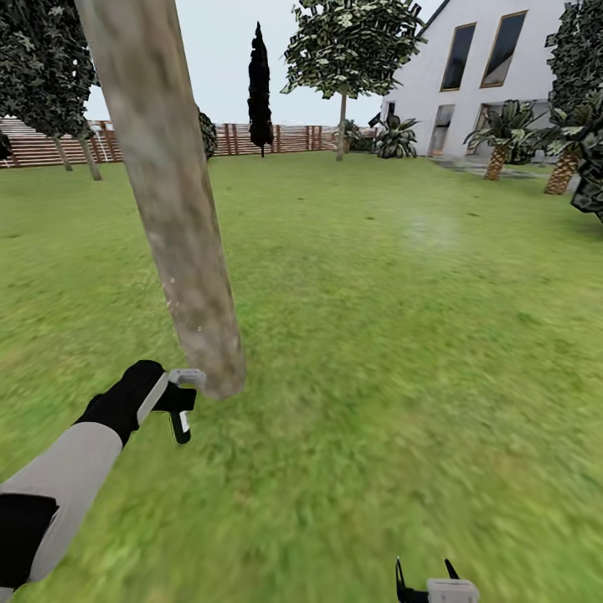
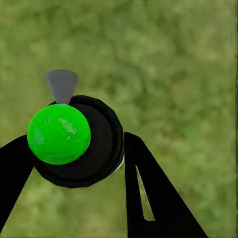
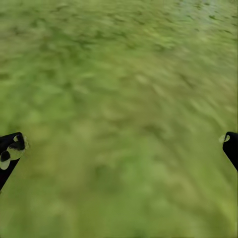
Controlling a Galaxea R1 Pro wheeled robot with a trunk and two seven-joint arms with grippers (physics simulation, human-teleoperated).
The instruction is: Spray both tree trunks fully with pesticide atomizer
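We are at the spraying step: our left tool (image 1: 172,400) is clamped on the pesticide atomizer (image 1: 182,408), held at about 8 o'clock in the head view, with its pale trigger head just beside the foot of the tree trunk (image 1: 172,209). In the left wrist view we see the atomizer (image 2: 79,141) from one end, a dark round body with a bright green disc on it and a grey nozzle-like tip, with a black finger (image 2: 148,193) on either side. We see pale pesticide specks against the trunk, so we judge that spray is leaving the nozzle at this instant. The trunk's bark is blotchy and pale near the base, but we cannot tell how much of that is coverage.

The next move, as we judge it, calls for aiming the nozzle squarely at the trunk and working up its length and around it, since it rises toward 12 o'clock far above the tool.

Our right tool (image 1: 429,578) hangs at 5 o'clock over the lawn (image 1: 402,335), its fingers spread wide and empty; the right wrist view shows a fingertip (image 3: 10,151) at each side and grass between.

By count: one atomizer, one thick trunk close by, two tools. Far off toward 12 and 1 o'clock stand a wooden fence (image 1: 251,138), a white house (image 1: 494,75), thin-stemmed trees and short palms. We cannot pick out the second thick trunk.
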